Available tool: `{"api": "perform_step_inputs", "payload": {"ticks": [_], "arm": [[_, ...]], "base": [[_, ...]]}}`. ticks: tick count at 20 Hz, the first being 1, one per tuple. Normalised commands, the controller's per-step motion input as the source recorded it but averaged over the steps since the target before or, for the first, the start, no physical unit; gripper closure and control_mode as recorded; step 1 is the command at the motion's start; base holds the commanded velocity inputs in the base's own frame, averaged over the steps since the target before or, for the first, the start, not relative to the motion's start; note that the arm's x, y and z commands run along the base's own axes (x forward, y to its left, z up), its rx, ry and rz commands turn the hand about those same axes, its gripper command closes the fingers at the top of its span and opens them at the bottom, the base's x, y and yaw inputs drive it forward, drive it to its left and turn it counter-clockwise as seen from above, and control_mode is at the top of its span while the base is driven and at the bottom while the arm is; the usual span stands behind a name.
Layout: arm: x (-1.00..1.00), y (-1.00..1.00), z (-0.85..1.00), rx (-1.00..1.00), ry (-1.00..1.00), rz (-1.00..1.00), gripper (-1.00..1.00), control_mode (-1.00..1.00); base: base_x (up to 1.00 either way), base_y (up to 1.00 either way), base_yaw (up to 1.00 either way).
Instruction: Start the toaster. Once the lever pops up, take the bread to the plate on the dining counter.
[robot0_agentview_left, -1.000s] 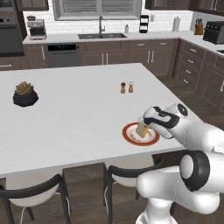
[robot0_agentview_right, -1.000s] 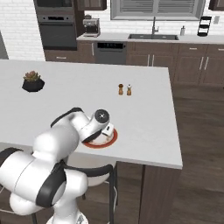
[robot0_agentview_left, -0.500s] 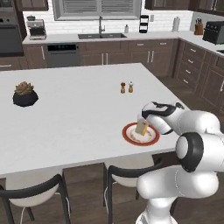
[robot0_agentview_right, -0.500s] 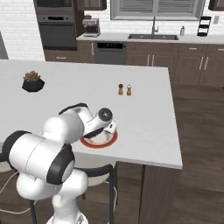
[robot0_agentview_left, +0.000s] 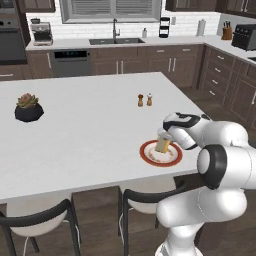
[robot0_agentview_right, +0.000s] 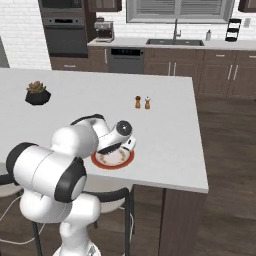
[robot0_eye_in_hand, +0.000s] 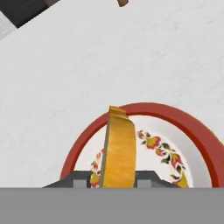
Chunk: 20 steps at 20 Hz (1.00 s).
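The plate (robot0_agentview_left: 147, 155), red-rimmed with a white flowered centre, lies near the front edge of the white dining counter (robot0_agentview_left: 85, 125). The bread (robot0_agentview_left: 162, 143), a yellowish-tan slice, stands on edge over the plate's middle. My gripper (robot0_agentview_left: 163, 137) reaches in from the right and is shut on the bread. In the hand view the bread (robot0_eye_in_hand: 119, 148) rises between my fingertips, the gripper (robot0_eye_in_hand: 118, 179) low over the plate (robot0_eye_in_hand: 175, 114). From the right base view my hand hides the bread above the plate (robot0_agentview_right: 112, 165). Whether the black box (robot0_agentview_left: 245, 37) on the far right worktop is the toaster, I cannot tell.
Salt and pepper shakers (robot0_agentview_left: 144, 100) stand behind the plate. A potted succulent in a black pot (robot0_agentview_left: 28, 107) sits at the counter's left. Black stools (robot0_agentview_left: 145, 197) tuck under the near edge. Sink, dishwasher and wall oven line the back wall.
My hand has turned and lifted a little higher over the plate, keeping the bread above its centre. The fingers have eased apart very slightly.
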Motion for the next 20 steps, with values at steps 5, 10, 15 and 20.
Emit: {"api": "perform_step_inputs", "payload": {"ticks": [5, 10, 15, 20], "arm": [[0.01, -0.06, 0.00, 0.00, 0.00, 0.00, -1.00, -1.00], [0.00, -0.23, 0.00, 0.00, 0.00, 0.00, -1.00, -1.00], [0.00, -0.24, 0.00, 0.00, 0.00, 0.00, -1.00, -1.00], [0.00, -0.09, 0.14, -0.02, 0.00, -0.01, -1.00, -1.00]], "base": [[0.00, 0.00, 0.00], [0.00, 0.00, 0.00], [0.00, 0.00, 0.00], [0.00, 0.00, 0.00]]}}
